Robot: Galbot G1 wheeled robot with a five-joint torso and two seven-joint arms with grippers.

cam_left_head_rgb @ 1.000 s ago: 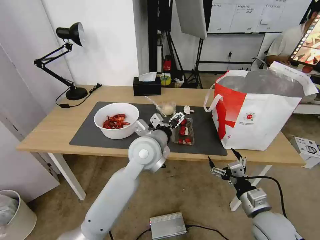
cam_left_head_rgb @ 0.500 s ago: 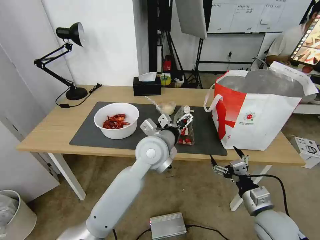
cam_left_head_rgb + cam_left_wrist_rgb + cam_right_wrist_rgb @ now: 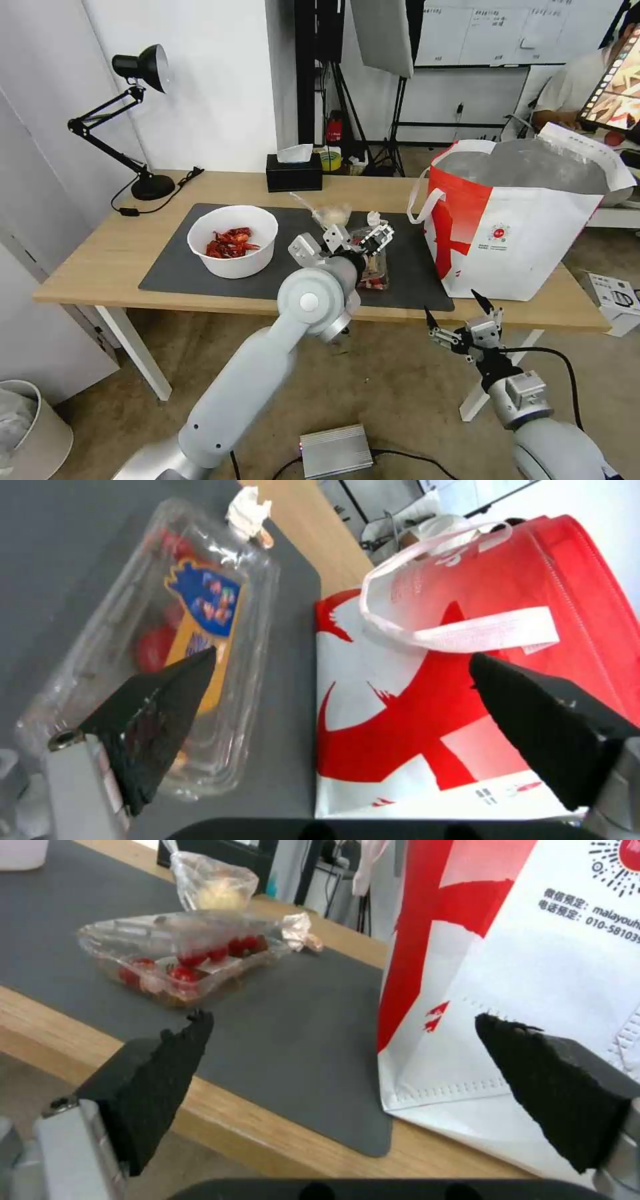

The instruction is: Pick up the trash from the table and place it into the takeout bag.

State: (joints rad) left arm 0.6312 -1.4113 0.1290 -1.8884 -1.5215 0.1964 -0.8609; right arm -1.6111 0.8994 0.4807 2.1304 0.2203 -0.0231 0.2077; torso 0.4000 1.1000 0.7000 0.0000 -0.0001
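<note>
The clear hinged tray (image 3: 373, 265) with red bits lies on the dark mat (image 3: 180, 267), its lid looking tilted up in the right wrist view (image 3: 180, 957). My left gripper (image 3: 377, 238) hovers open just over the tray (image 3: 173, 630), one finger above it and nothing between the fingers (image 3: 343, 655). To the left stands the white bowl (image 3: 233, 241) of crayfish shells. Behind the tray are a small clear plastic bag of pale food and a crumpled tissue (image 3: 375, 218). The takeout bag (image 3: 527, 233) stands open on the table (image 3: 93, 257) at the right. My right gripper (image 3: 453, 305) hangs open just in front of the table's front edge, facing the bag (image 3: 533, 965).
A black desk lamp (image 3: 140, 120) stands at the back left and a black tissue box (image 3: 294, 172) at the back edge. On the floor are a grey box (image 3: 335, 450), a white bin (image 3: 33, 427) and a white carton (image 3: 613, 300).
My left gripper has moved right across the tray toward the bag, and the tray's lid now looks raised. The right gripper has drifted slightly right and up.
</note>
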